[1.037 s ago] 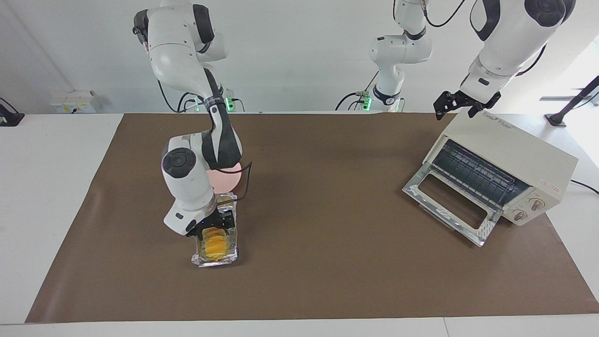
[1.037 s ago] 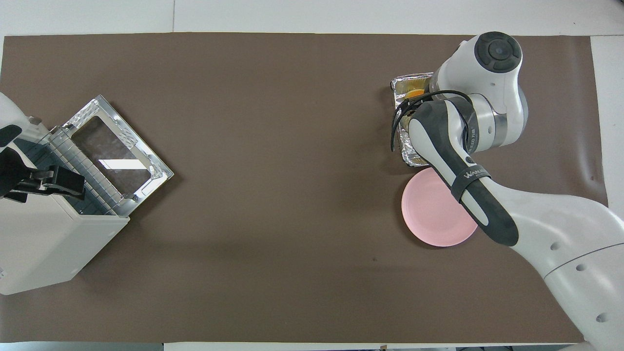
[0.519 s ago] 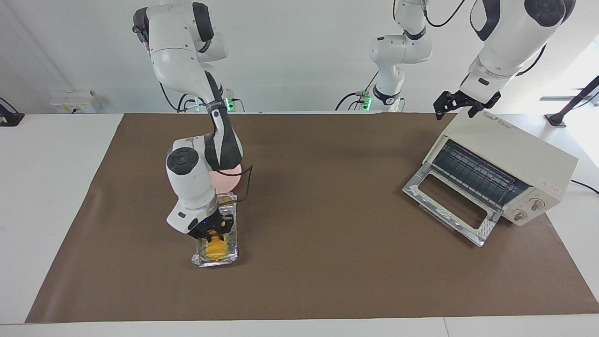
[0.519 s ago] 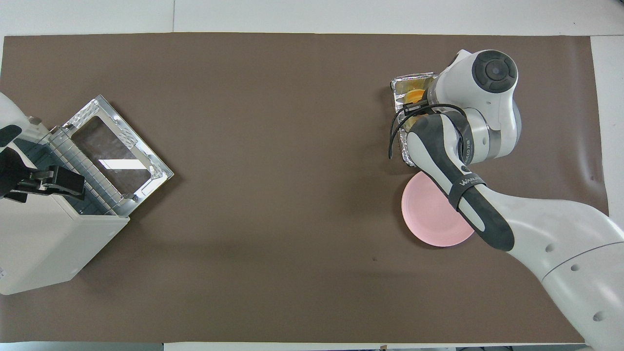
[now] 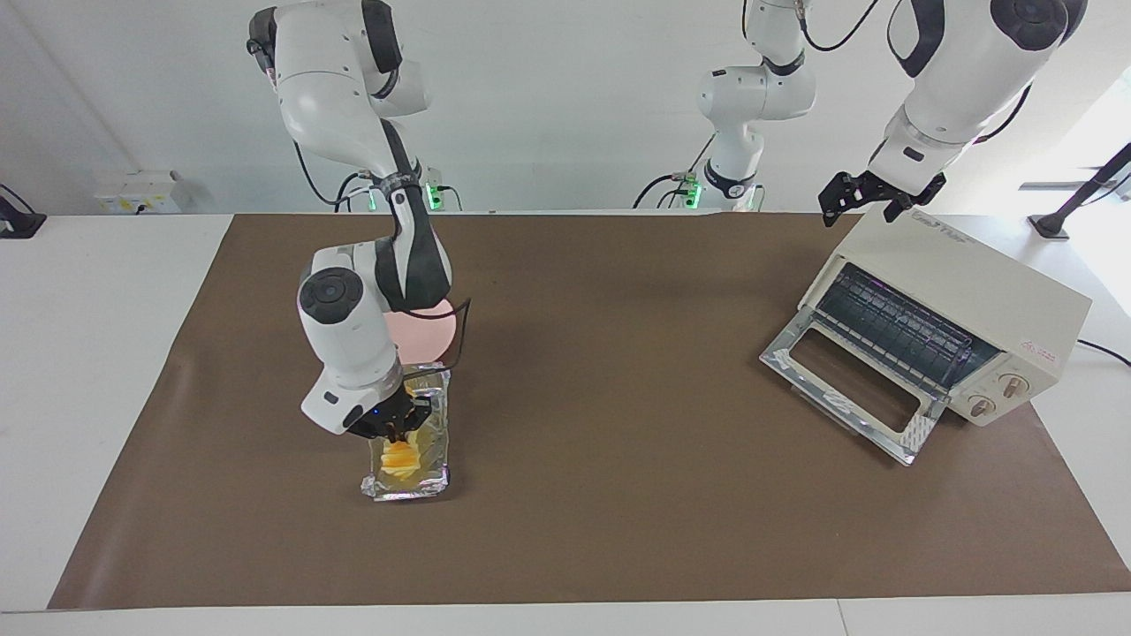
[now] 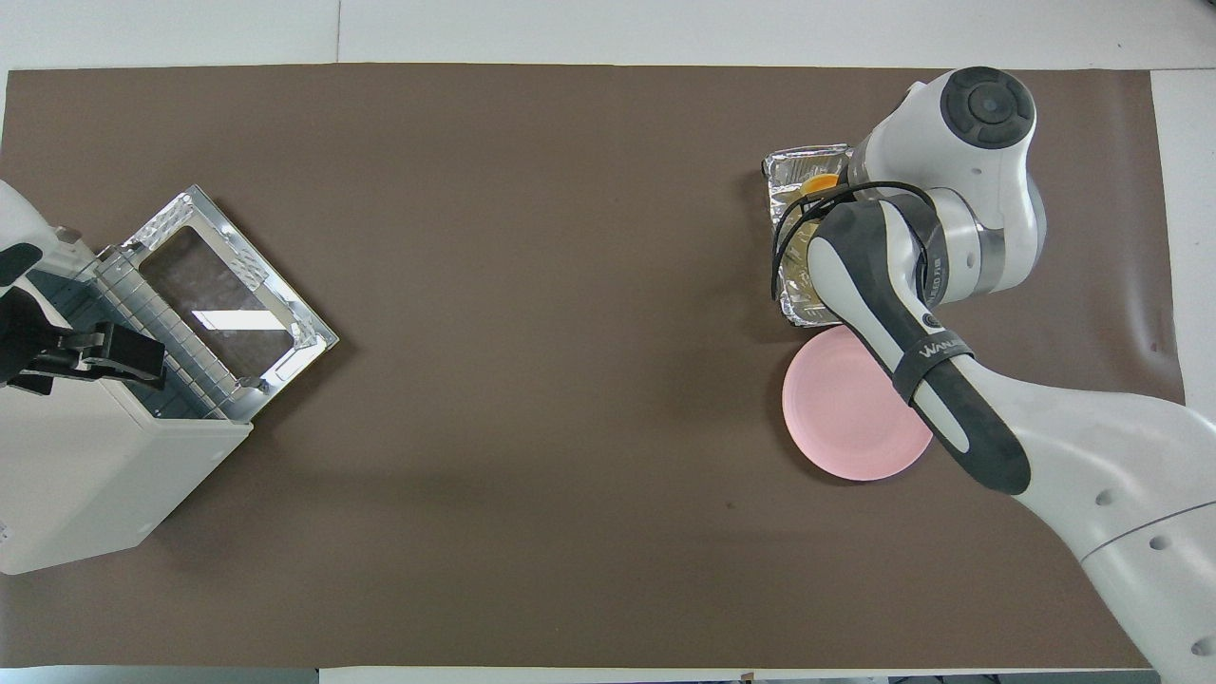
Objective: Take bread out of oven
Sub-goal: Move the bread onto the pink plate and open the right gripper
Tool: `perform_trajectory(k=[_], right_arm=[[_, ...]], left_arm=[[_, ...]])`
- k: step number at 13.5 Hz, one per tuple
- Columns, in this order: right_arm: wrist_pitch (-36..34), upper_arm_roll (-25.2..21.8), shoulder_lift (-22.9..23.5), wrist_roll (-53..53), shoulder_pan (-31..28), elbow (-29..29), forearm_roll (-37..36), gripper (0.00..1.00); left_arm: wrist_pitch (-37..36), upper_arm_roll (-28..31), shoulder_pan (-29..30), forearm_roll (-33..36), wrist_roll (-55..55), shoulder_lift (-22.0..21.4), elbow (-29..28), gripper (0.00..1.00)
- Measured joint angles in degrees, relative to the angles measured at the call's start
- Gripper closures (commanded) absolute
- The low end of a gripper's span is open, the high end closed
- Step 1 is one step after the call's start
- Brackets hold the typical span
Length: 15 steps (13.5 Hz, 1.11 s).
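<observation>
The orange-yellow bread (image 5: 399,456) is in the silver foil tray (image 5: 419,482) toward the right arm's end of the table; one orange end (image 6: 819,180) shows in the overhead view. My right gripper (image 5: 400,431) is down in the tray, shut on the bread's upper part. The arm hides the rest of the loaf. The cream-white oven (image 5: 972,291) stands at the left arm's end with its glass door (image 5: 848,389) dropped open and its wire rack bare. My left gripper (image 5: 877,200) waits open above the oven's top corner.
A round pink plate (image 6: 841,418) lies beside the foil tray (image 6: 787,171), nearer to the robots, partly under the right arm. A brown mat (image 5: 618,495) covers the table. The oven (image 6: 85,465) sits at an angle on the mat's edge.
The right gripper's fingers have closed in on the bread, and the hand has stayed low in the tray. The left arm and the oven have not moved.
</observation>
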Motion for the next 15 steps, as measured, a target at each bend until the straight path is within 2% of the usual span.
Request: perform_trajectory(k=[4,7,9,12,15], right_arm=[[-9.80,0.00,-8.33,0.00,-0.79,-0.34,0.38,1.00],[-8.92,0.38,-17.41,0.40,-0.77,-10.65,2.40,1.00],[-2.04,0.54,-23.78,0.63,-0.73,-22.03,2.49,1.00],[12.11,0.54,-32.17,0.64,-0.72,-40.87,2.52,1.00],[24.71,0.53,-36.12,0.64,-0.72,-53.69,2.54,1.00]], left_arm=[[0.00,0.00,0.00,0.00,0.00,0.00,0.00,0.00],[0.00,0.00,0.00,0.00,0.00,0.00,0.00,0.00],[0.00,0.00,0.00,0.00,0.00,0.00,0.00,0.00],[0.00,0.00,0.00,0.00,0.00,0.00,0.00,0.00],[0.00,0.00,0.00,0.00,0.00,0.00,0.00,0.00]])
